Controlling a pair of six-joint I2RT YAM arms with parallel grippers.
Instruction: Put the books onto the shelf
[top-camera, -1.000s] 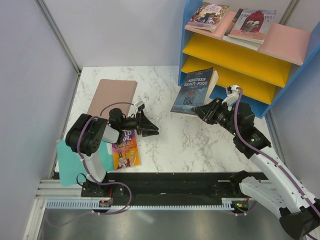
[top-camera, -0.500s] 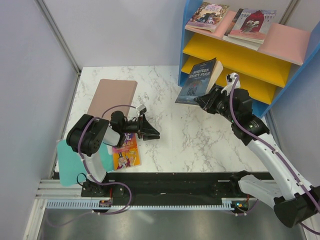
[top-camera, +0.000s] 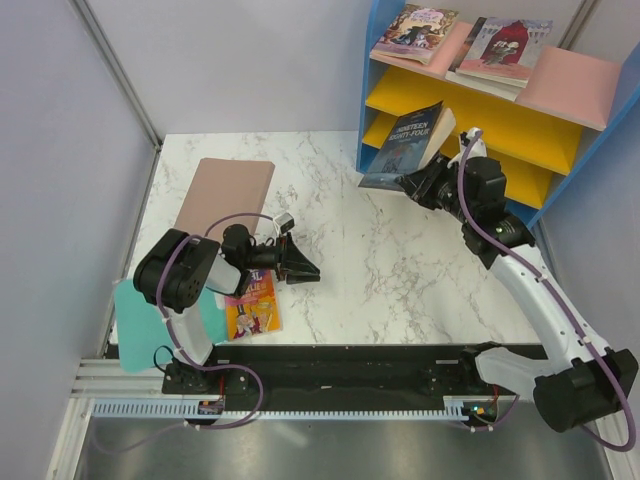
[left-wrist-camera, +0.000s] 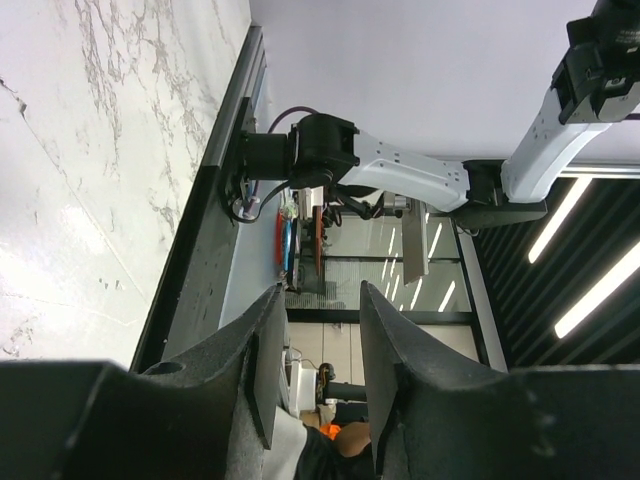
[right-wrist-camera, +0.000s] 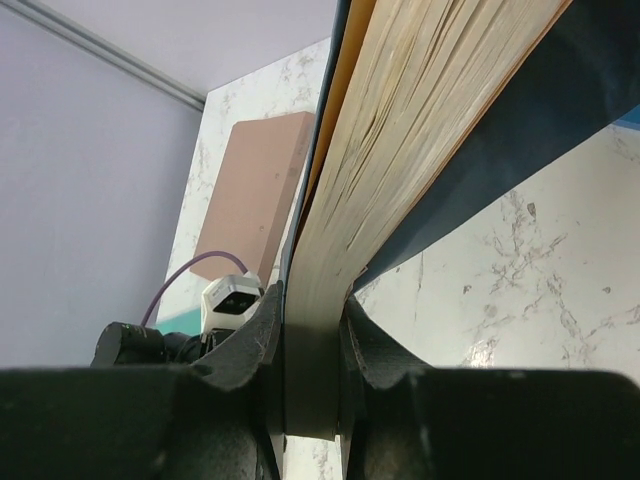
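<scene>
The dark blue Nineteen Eighty-Four book (top-camera: 410, 143) hangs tilted in front of the shelf (top-camera: 470, 112), its top edge by the lower yellow boards. My right gripper (top-camera: 427, 181) is shut on its lower edge; the right wrist view shows the page block (right-wrist-camera: 400, 130) pinched in the right gripper (right-wrist-camera: 312, 370). Two illustrated books (top-camera: 415, 30) (top-camera: 505, 47) lie on the pink top board. The yellow-purple Roald Dahl book (top-camera: 252, 305) lies on the table, partly under my left arm. My left gripper (top-camera: 301, 268) is open and holds nothing, pointing right above the marble; its pads (left-wrist-camera: 262, 375) stand apart.
A plain brownish-pink board (top-camera: 225, 193) lies at the table's back left, also seen in the right wrist view (right-wrist-camera: 255, 190). A teal sheet (top-camera: 140, 322) sticks out past the front left edge. Grey walls close the left and back; the shelf fills the back right corner.
My right gripper has lifted the dark blue book up and back toward the shelf's yellow boards. The left gripper's jaws have narrowed a little and it has edged toward the front.
</scene>
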